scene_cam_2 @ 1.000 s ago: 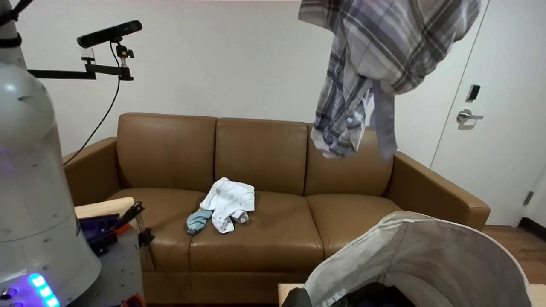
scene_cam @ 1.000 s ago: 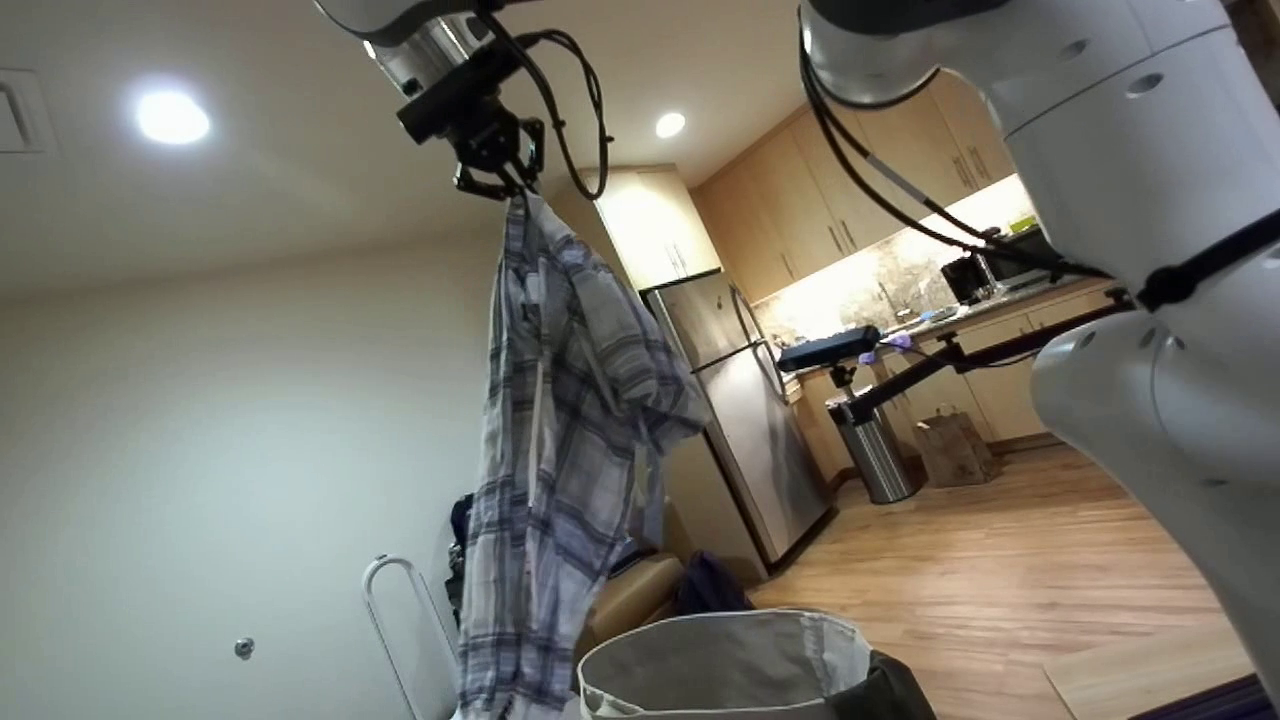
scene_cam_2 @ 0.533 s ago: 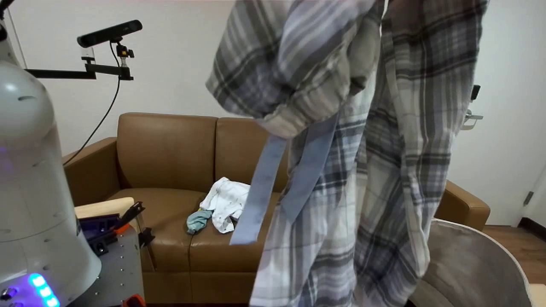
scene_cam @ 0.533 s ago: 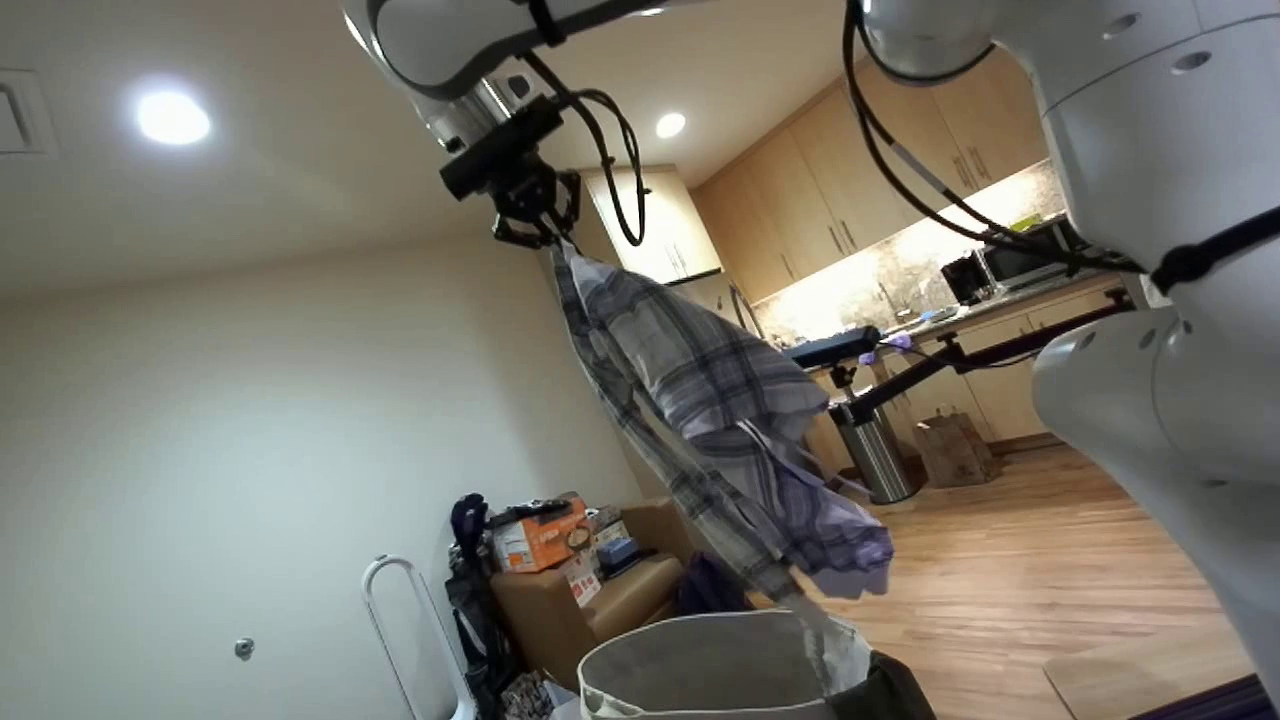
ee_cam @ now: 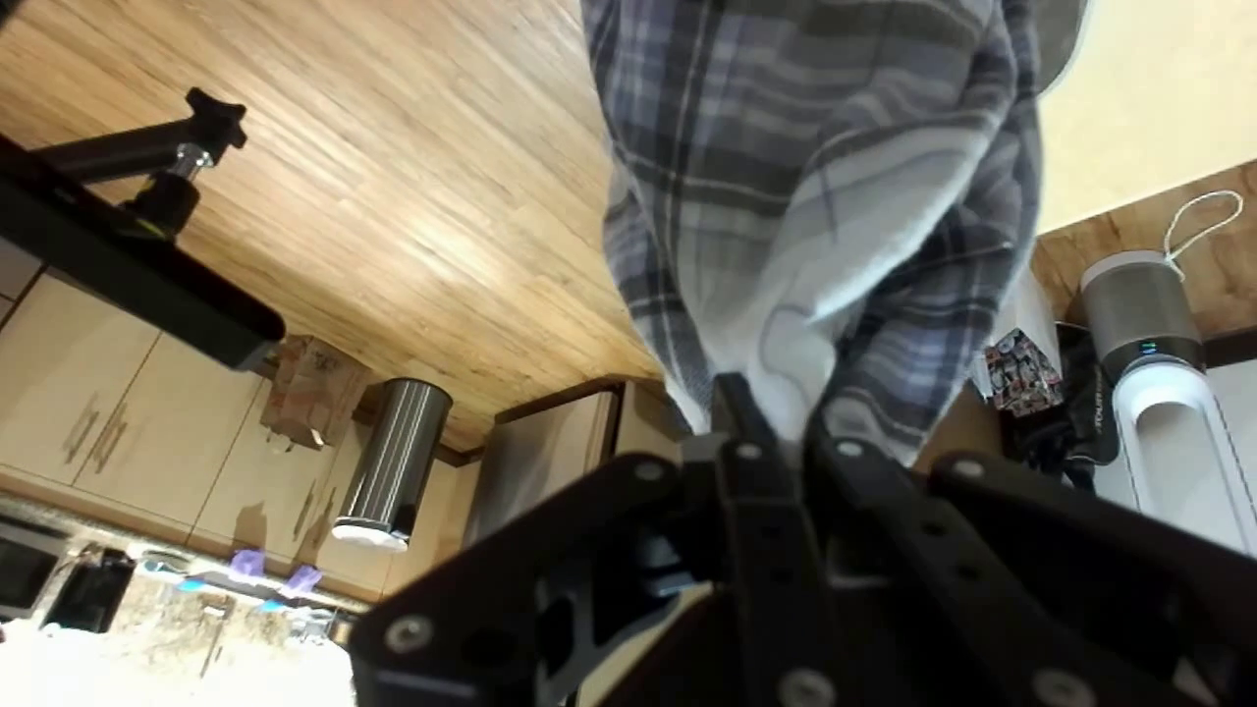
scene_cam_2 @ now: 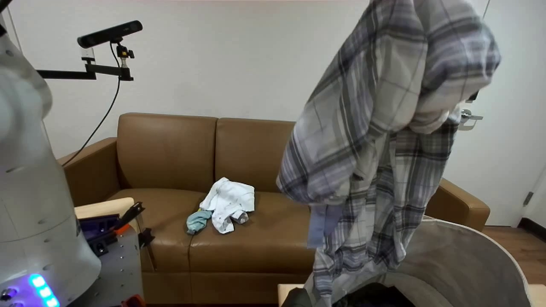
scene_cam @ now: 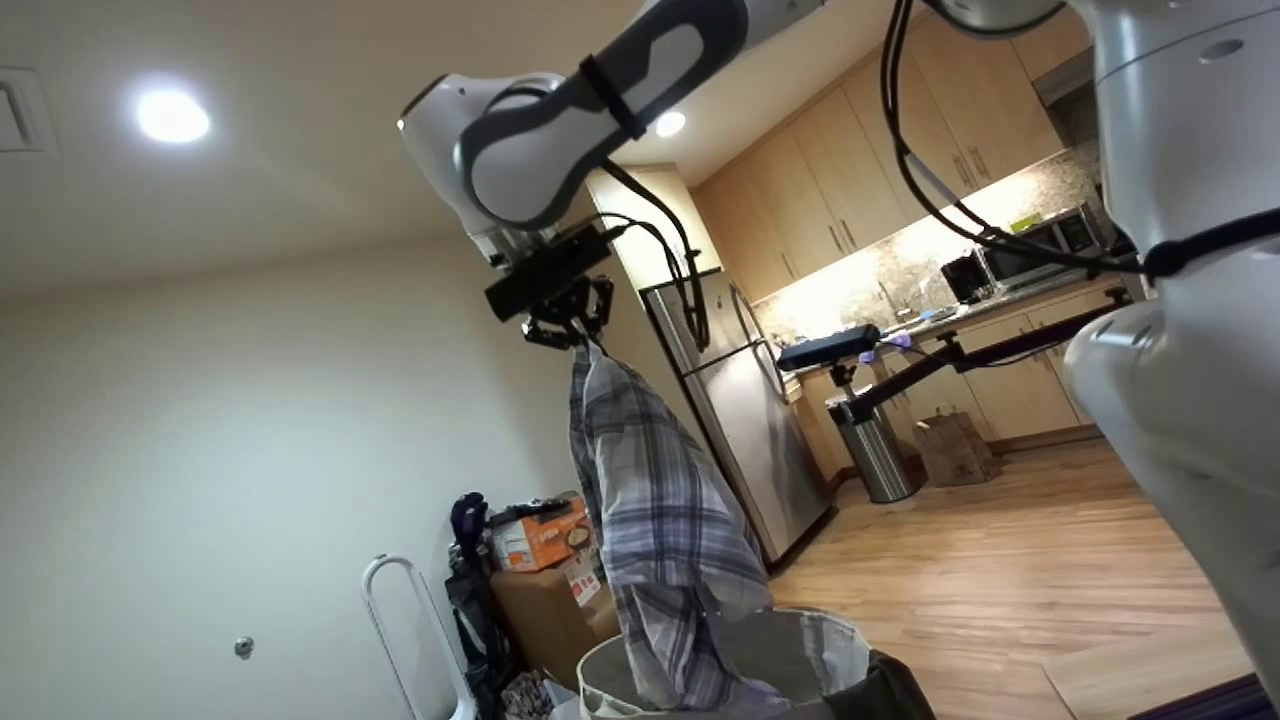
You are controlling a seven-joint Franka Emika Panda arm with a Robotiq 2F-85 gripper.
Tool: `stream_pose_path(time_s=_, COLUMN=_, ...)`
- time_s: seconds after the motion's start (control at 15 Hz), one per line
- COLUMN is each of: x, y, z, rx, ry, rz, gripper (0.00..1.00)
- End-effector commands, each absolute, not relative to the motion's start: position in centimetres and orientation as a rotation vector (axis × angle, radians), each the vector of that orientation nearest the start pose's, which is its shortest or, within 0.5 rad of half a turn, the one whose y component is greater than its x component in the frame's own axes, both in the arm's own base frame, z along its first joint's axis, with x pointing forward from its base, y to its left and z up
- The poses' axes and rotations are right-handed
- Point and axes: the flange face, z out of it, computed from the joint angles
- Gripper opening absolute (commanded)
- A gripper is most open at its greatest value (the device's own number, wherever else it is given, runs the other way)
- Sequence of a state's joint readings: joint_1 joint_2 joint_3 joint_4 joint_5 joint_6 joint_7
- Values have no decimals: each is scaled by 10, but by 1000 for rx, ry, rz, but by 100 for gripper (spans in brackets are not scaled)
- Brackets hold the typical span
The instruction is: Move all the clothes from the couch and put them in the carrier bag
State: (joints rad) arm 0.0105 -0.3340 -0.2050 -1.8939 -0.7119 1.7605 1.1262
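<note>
In an exterior view, a white robot arm with dark trim reaches in from the upper right and bends down to its black gripper. The gripper pinches the top of a plaid shirt in grey, white and dark bands, which hangs below it. The shirt's lower part falls at the mouth of a pale grey fabric bag. Behind stand a steel fridge, a round metal bin and a brown paper bag on a wooden floor.

In an exterior view facing a brown couch, the shirt, slightly blurred, hangs in front of the couch's right-hand part, with flat blue-grey strips dangling from it. Its lowest tip overlaps the left edge of the fabric bag. Inside the bag lies a dark heap, too hidden to name. On the couch, a crumpled white cloth touches a smaller blue-green cloth on its left.

In the wrist view, the shirt's gathered fabric is held between two black fingers and widens toward the top. Kitchen cupboards appear upside down at lower left.
</note>
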Motion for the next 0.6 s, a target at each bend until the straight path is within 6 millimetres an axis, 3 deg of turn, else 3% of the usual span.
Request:
stream_pose_path(time_s=0.0, x=416, y=-172, z=629, rx=-2788, ry=2081, rz=-914, gripper=3)
stream_pose_path(time_s=0.27, x=376, y=-194, z=583, rx=-2553, ry=2219, rz=-761, gripper=3)
stream_pose_path(time_s=0.47, x=349, y=-208, z=565, rx=-2487, ry=2270, rz=-666, gripper=3)
stream_pose_path(time_s=0.53, x=367, y=-209, z=567, rx=-2550, ry=2272, rz=-654, gripper=5)
